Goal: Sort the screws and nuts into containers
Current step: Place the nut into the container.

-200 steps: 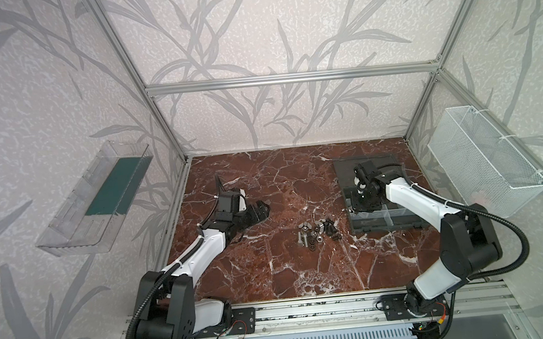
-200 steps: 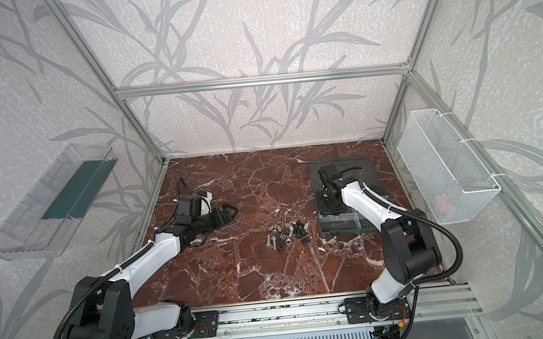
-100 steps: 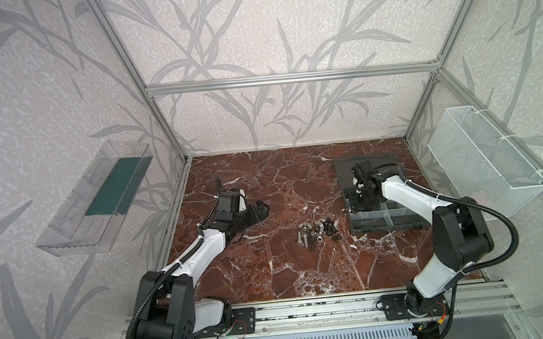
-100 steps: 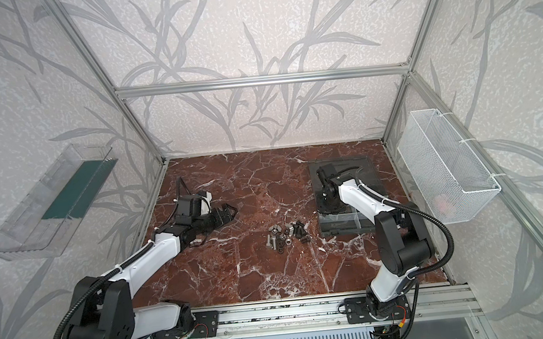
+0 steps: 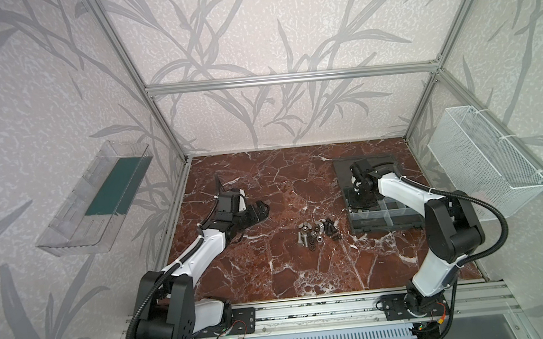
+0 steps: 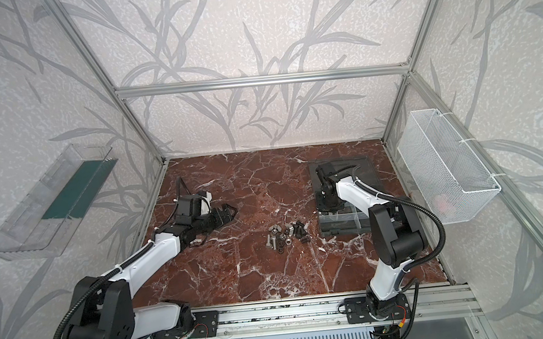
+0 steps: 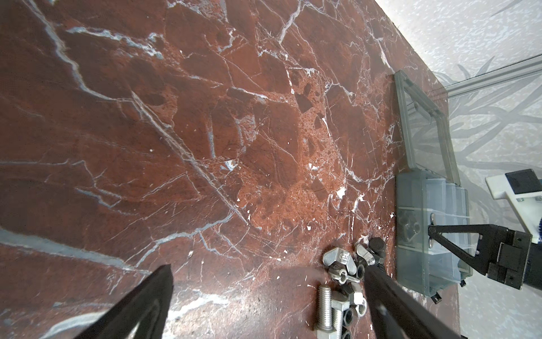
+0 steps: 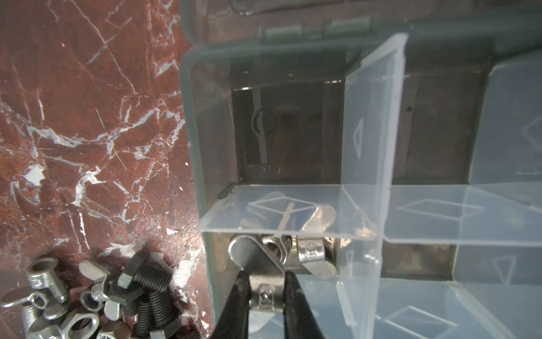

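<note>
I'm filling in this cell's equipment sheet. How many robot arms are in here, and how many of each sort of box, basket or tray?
White-and-black robot arms: 2
Flat dark grey plastic organiser box: 1
White wire-mesh basket: 1
Clear plastic tray with a green strip: 1
Total: 5

The right arm (image 5: 396, 189) hides part of the containers (image 5: 369, 229).

Top views: high, frontal, looking down over whole table (image 5: 273, 277). Wrist views: close, low-angled; both share box (image 7: 410, 234) and pile (image 7: 343, 281).
</note>
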{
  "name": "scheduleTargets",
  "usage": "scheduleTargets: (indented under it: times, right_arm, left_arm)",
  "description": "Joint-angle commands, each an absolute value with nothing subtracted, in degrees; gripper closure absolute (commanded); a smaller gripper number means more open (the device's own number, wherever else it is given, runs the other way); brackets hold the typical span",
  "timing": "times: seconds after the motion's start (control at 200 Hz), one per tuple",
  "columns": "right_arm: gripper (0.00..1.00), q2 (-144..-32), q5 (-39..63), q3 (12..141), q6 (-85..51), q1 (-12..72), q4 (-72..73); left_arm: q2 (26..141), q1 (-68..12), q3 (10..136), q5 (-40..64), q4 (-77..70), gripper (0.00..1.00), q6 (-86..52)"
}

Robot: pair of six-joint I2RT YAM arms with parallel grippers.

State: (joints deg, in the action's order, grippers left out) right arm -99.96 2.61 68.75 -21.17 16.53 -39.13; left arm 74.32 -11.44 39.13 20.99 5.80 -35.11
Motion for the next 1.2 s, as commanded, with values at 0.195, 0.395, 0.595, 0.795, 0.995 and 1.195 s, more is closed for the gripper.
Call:
scheduleTargets:
  times: [0.195,0.395,0.595,0.795,0.995,1.195]
  right_arm:
    - [0.58,-100.2,0.94,72.23,-19.45,16.26,-42.72]
    - [0.52,-94.78,-0.25,72.69,-17.84,16.26,-44.69]
    - [0.5,-86.96,6.51,71.03,-15.4,16.65,-42.98]
    - [0.47,-79.98,11.5,68.39,-14.85,20.54,-39.82]
    - [0.46,-78.32,9.32,65.9,-16.39,27.69,-35.41]
    - [0.46,-84.25,8.92,67.04,-16.04,33.23,-33.44]
  left_arm:
    - [73.39,-11.25,39.36,20.3,6.63,0.01,-34.81]
    - [73.47,-11.27,39.51,20.4,6.59,0.01,-34.82]
    - [73.61,-11.25,39.59,20.48,6.56,0.01,-34.81]
    - [73.88,-11.25,39.8,20.48,6.49,0.01,-34.78]
    - [74.32,-11.25,39.82,20.81,6.17,0.01,-34.85]
    - [74.3,-11.25,39.79,21.01,6.23,0.01,-34.63]
